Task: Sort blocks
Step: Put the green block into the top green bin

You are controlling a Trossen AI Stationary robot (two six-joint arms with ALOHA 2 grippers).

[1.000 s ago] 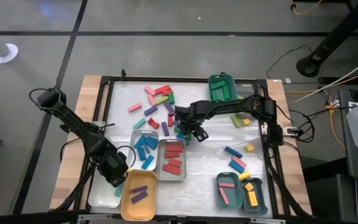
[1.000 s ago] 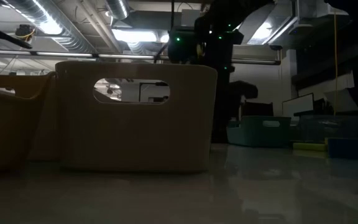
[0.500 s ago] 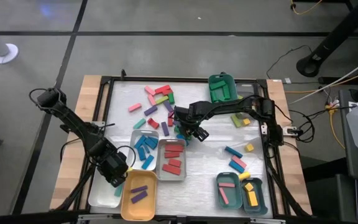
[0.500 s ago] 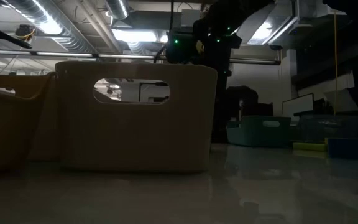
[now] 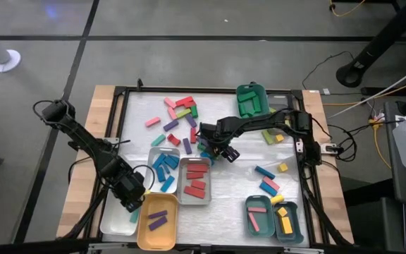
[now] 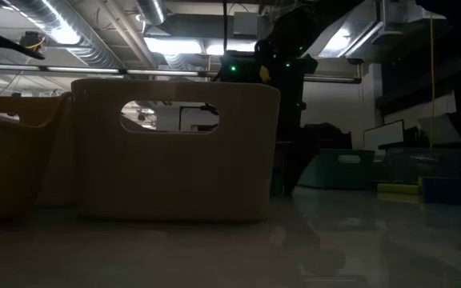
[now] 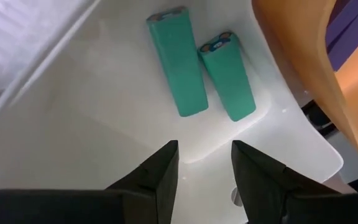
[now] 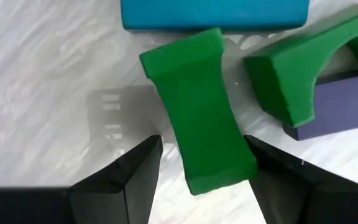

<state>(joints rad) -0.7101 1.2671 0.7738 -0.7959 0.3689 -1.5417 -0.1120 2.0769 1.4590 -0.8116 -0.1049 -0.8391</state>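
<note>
My right gripper (image 5: 216,149) (image 8: 201,155) hangs open near the table's middle, pointing down. Its fingers stand on either side of a green block (image 8: 197,118) that lies flat on the table; I cannot see them touch it. Beside that block lie a blue block (image 8: 213,14), a green arched block (image 8: 291,74) and a purple block (image 8: 347,106). My left gripper (image 5: 131,200) (image 7: 204,162) is open over the white tray (image 7: 104,106) at the near left. Nothing is between its fingers. Two teal blocks (image 7: 176,62) (image 7: 229,74) lie side by side on the tray's floor.
Loose blocks (image 5: 178,113) lie scattered at the far middle. Grey trays hold blue blocks (image 5: 162,169) and red blocks (image 5: 196,180). An orange tray (image 5: 157,220) holds purple ones. A green bin (image 5: 251,99) stands at the back, two teal trays (image 5: 259,215) (image 5: 286,220) at the near right.
My right gripper has sunk toward the table over the green block, and its wrist has rolled a little. Its fingers have stayed open.
</note>
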